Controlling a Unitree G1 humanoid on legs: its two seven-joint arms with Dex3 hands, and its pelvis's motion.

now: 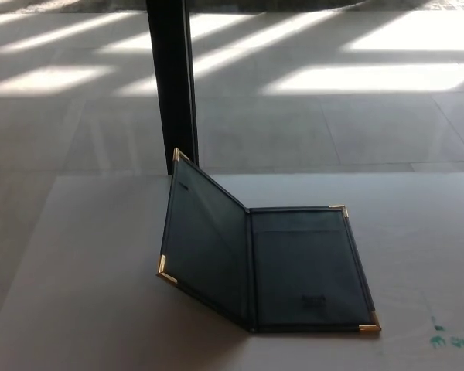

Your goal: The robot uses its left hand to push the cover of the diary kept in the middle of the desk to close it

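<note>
A dark diary [305, 267] with gold corner caps lies in the middle of the white desk [93, 278]. Its right half rests flat on the desk. Its left cover [205, 243] stands raised at a steep angle, hinged along the spine [250, 267]. Neither of my hands shows in the head view, and nothing touches the cover.
A dark upright post [172, 77] stands on the floor just behind the desk's far edge, behind the raised cover. Green marks [448, 336] stain the desk at the right. Sunlit tiled floor lies beyond.
</note>
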